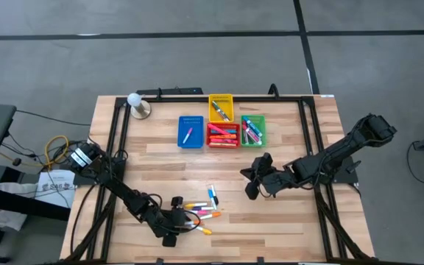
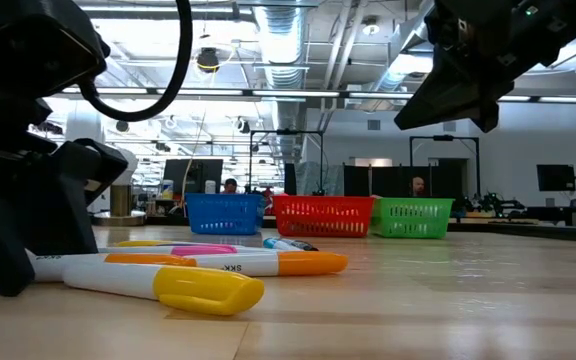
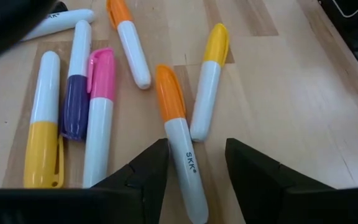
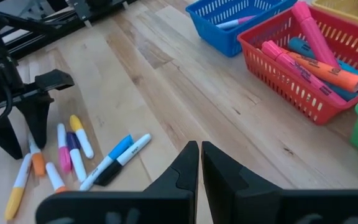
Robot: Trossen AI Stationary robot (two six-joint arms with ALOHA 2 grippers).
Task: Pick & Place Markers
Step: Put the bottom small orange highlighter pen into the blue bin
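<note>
Left hand (image 3: 194,165), fingers apart, is straddling an orange-capped marker (image 3: 178,137) lower left on the worktop (image 1: 285,235) to grab it, while right hand (image 4: 199,163) is hovering centre-right, fingers together.

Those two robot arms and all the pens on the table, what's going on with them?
The robot is sorting markers into small coloured bins. The left gripper is down over the loose pile near the table's front edge, fingers open on either side of an orange-capped marker, not yet closed on it. The right gripper waits shut, empty, above mid-table. The blue bin, red bin, yellow bin and green bin already hold markers.
</note>
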